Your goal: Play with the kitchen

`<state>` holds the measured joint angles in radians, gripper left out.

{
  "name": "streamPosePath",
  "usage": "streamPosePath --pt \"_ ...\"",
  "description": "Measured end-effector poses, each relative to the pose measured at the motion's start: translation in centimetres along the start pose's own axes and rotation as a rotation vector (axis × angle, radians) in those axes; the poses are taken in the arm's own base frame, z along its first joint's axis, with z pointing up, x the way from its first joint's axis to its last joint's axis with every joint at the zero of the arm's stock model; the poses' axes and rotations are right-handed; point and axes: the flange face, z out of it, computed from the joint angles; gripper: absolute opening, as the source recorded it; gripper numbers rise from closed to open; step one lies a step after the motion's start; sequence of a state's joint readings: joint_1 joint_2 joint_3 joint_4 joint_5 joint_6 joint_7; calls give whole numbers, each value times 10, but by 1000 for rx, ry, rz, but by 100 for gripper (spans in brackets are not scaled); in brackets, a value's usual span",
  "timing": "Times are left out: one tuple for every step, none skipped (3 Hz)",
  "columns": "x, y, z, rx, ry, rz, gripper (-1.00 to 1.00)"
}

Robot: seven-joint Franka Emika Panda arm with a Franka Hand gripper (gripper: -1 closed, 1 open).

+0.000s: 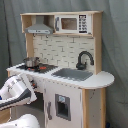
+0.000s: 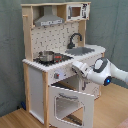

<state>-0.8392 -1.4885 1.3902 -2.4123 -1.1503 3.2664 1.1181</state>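
Kitchen (image 2: 47, 75) fills centre of both exterior views; oven door (image 2: 70, 102) hangs part open, tilted out, pot (image 2: 46, 56) on stovetop. Arm w/ gripper (image 2: 77, 67) at front edge above door, by knob panel; door lies just below it. Gripper open/shut: can't tell.

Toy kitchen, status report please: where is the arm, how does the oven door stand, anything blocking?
Arm at the knob panel, above the oven. Kitchen oven door hanging open. Pot on the stovetop, clear of the arm.
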Motion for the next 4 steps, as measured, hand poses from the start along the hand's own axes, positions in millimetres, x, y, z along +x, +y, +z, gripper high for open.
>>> streamPosePath --pt "0 1 0 1 0 110 -100" --pt "1 1 0 2 0 215 -100" --pt "1 1 -1 3 2 246 -100" --pt "1 0 -1 4 2 248 100"
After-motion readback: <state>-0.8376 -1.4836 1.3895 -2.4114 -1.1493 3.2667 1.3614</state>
